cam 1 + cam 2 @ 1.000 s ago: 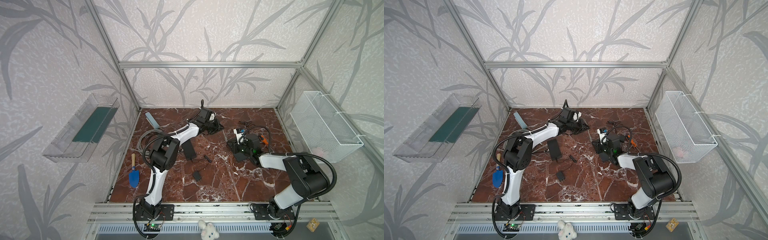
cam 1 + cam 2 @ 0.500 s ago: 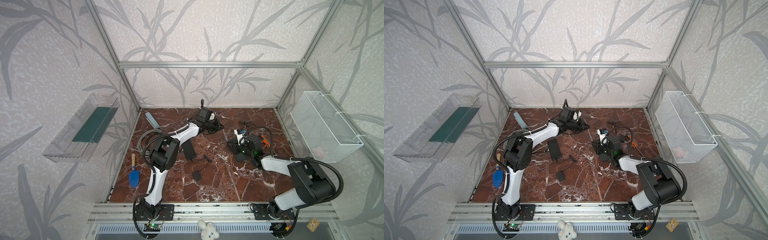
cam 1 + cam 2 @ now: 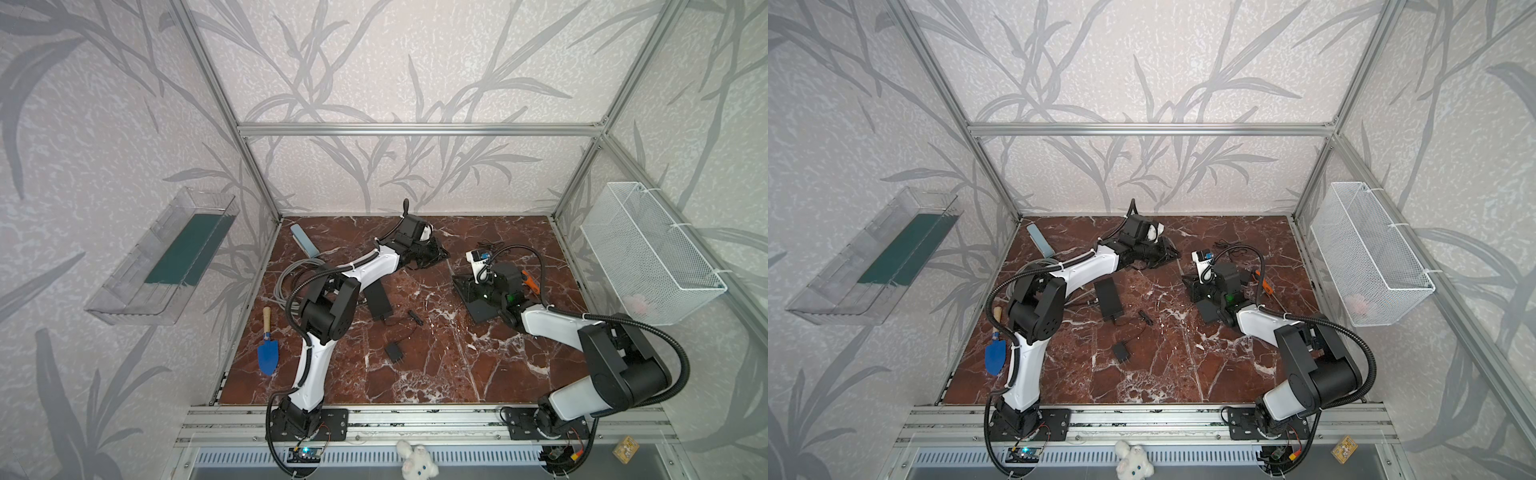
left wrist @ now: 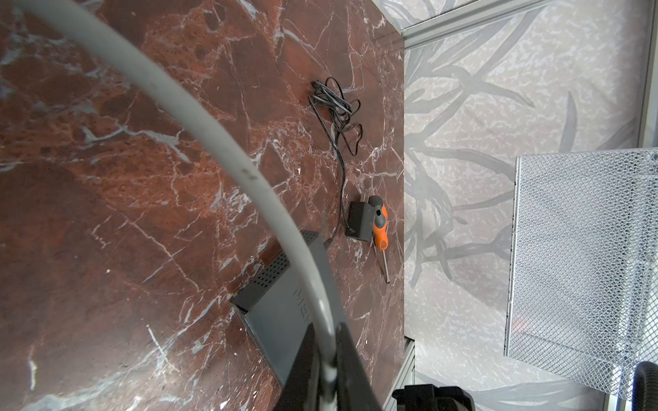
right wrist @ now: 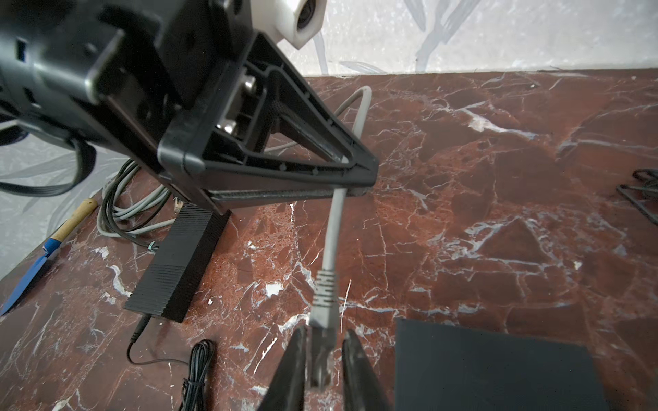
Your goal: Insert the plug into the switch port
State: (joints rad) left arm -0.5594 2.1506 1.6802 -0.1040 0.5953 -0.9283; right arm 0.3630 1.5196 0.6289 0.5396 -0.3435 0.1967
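One plug (image 5: 320,356), lengthwise between right end effector (image 5: 324,331) fingers (image 5: 292,370), cable (image 5: 333,227) leading away

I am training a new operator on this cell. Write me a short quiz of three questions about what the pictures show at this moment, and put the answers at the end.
1. True or false: the left gripper is shut on the grey cable.
2. Which gripper has the plug between its fingers? A: left. B: right. C: neither.
3. Fill in the missing word: the handle of the screwdriver is black and ____.

Key
1. True.
2. B, the right gripper. A small gap shows beside the plug, so the grip is not yet complete.
3. Orange.
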